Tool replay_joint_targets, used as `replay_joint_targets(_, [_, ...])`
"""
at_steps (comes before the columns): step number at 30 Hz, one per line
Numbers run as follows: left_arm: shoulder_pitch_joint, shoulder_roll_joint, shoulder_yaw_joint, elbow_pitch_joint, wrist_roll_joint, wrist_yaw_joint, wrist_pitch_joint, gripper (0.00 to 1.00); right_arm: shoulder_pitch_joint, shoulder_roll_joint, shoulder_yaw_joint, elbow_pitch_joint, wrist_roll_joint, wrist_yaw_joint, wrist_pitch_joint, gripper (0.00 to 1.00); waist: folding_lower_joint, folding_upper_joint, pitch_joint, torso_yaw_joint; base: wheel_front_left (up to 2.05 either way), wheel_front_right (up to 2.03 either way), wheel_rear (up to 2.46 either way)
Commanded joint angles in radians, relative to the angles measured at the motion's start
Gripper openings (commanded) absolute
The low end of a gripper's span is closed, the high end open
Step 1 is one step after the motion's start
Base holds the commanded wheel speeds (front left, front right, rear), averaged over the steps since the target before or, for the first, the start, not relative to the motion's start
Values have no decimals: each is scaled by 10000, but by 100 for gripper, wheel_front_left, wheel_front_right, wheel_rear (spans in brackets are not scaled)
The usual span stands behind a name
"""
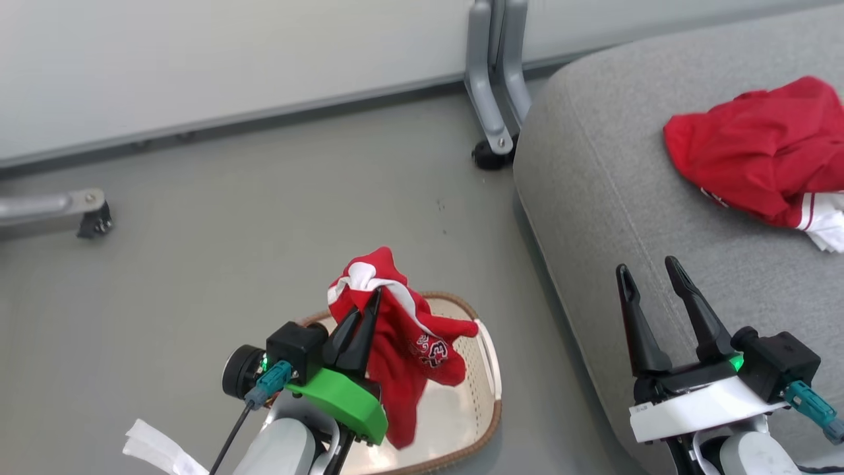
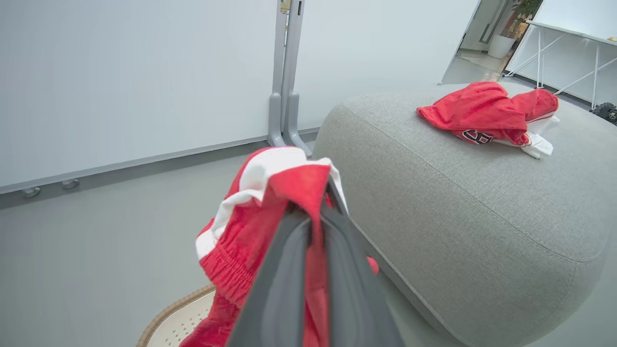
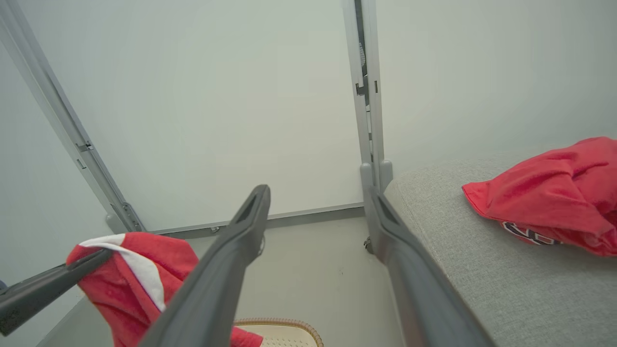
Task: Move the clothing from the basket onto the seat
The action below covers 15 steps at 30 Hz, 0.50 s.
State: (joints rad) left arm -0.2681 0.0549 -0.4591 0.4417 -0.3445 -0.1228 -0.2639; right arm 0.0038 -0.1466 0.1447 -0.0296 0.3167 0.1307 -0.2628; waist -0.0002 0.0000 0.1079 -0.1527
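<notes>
My left gripper (image 1: 368,302) pinches a red garment (image 1: 395,356) above the basket (image 1: 461,402); my right gripper (image 1: 646,264) hangs spread by the grey seat (image 1: 593,198).

A: Any readable text?
B: Nothing legible. The hanging red garment (image 1: 402,356) has black white-edged lettering (image 1: 432,350), crumpled, characters can't be made out.
A: The other red garment (image 2: 482,113) on the seat (image 2: 458,202)?
B: Same, its letters (image 2: 475,137) are partly tucked under a fold, unreadable.

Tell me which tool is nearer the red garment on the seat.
Right. The right tool hovers open by the seat's edge, short of that garment; the left tool is over the basket, gripping the second garment.
</notes>
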Motion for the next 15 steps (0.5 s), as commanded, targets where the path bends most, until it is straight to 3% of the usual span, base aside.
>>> replay_joint_targets(1, [197,11,43,-181,173,-39,-6,0,241,-16,-6,-18,68,1,-30,100,2,0,-979,40,0,0,0])
replay_joint_targets(8, [337,-6,-74,-866,358,-84,-7,0,577,-46,171,-17,72,1,-30,100,2,0,-1267,62,0,0,0])
replay_joint_targets(15, [96,155,-905,-1523,179,-87,-7,0,538,-231,1011,86,670,1,-30,100,2,0,-1419,167,0,0,0])
